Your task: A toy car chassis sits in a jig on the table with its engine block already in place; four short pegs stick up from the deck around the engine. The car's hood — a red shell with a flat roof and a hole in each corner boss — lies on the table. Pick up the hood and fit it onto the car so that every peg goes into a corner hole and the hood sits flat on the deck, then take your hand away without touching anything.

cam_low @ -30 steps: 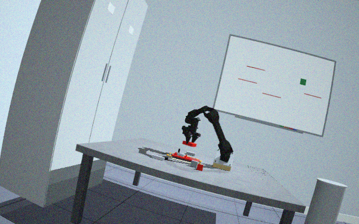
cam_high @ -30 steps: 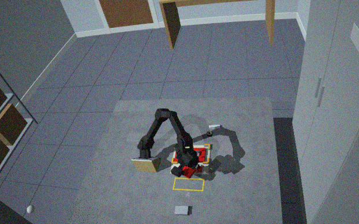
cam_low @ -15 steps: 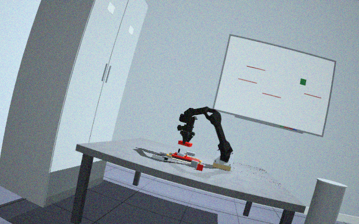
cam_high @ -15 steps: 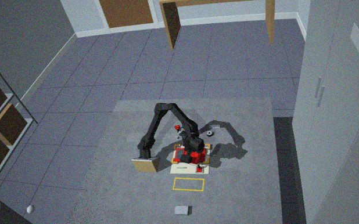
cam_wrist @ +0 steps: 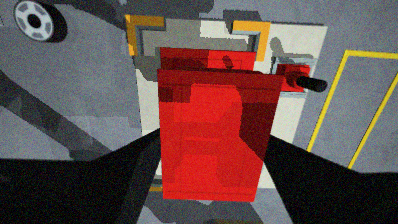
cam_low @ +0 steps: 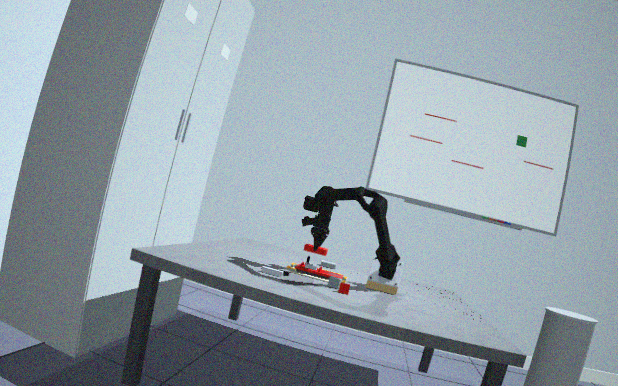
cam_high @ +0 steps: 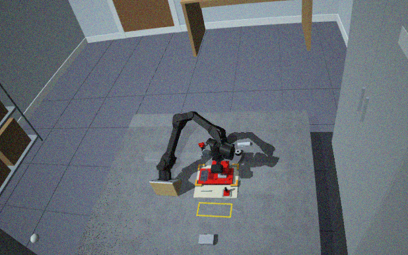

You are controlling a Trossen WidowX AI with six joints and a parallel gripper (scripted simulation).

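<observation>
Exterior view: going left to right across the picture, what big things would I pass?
Cupboard → red hood held in the gripper → whiteboard → pale cylinder.

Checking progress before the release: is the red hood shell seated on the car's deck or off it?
Off it. The exterior view shows the red hood shell hanging clamped in the black gripper, with a gap above the red car chassis.

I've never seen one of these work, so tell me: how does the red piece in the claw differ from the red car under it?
The hood hangs in the air, clamped in the gripper; the car chassis rests low in its jig on the table. The hood looks smaller, the chassis longer and flatter. Both are red.
</observation>
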